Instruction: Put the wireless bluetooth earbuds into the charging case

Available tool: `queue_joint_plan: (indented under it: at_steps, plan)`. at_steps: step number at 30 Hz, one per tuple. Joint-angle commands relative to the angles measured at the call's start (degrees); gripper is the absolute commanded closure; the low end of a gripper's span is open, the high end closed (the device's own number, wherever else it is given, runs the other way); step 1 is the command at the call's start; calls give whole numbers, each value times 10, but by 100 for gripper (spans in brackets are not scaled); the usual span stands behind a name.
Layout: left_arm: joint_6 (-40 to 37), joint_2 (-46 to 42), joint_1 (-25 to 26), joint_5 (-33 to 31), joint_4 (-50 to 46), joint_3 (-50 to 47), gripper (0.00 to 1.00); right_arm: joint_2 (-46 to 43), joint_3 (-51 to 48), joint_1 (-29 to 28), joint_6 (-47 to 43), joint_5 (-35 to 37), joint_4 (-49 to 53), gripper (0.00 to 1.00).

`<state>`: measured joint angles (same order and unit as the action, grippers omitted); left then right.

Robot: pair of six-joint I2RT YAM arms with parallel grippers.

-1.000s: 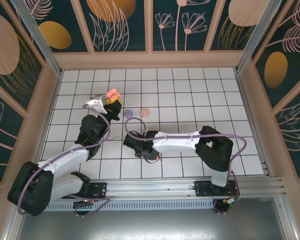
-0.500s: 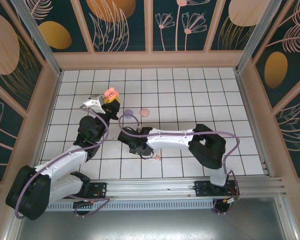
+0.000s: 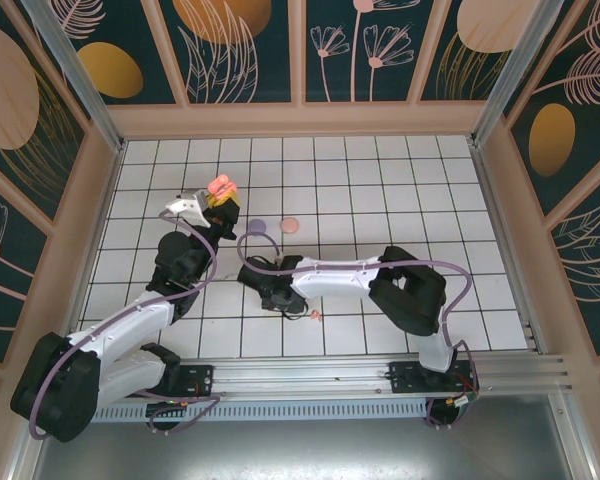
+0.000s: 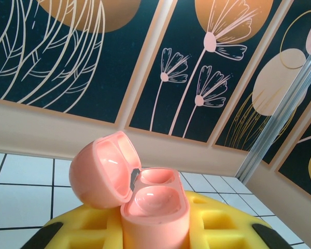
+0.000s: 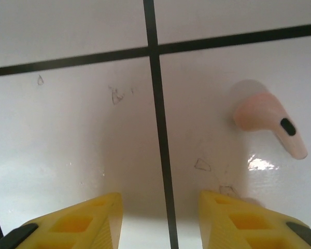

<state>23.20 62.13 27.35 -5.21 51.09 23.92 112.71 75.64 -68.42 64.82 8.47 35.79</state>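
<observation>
White tiled table [image 3: 380, 180] with pale pink earbud [image 5: 267, 122], lilac disc [image 3: 258, 227], coral disc [image 3: 289, 224]

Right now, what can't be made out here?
- Top external: pink earbud too small to read its orientation.
- Top external: lilac disc and coral disc too small to identify.
- Left wrist: pink case base cut off by bottom edge, between yellow fingers.

No readable text, labels, brands or numbers: charging case [image 4: 145, 202] unmarked, wall panels [image 3: 240, 50] floral art, floor tiles [image 3: 380, 180] plain.
</observation>
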Motion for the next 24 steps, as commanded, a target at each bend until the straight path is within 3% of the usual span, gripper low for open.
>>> queue_joint_plan:
  at_steps: [1, 14, 24]
  plan:
    - [-6, -5, 2, -5, 7, 17, 100, 10, -15, -13, -2, -17, 6, 57]
    - [-3, -4, 2, -3, 8, 16, 100, -16, -24, -44, 14, -18, 27, 60]
    - [-1, -2, 2, -6, 15, 14, 100, -69, 12, -47, 56, 33, 95, 59]
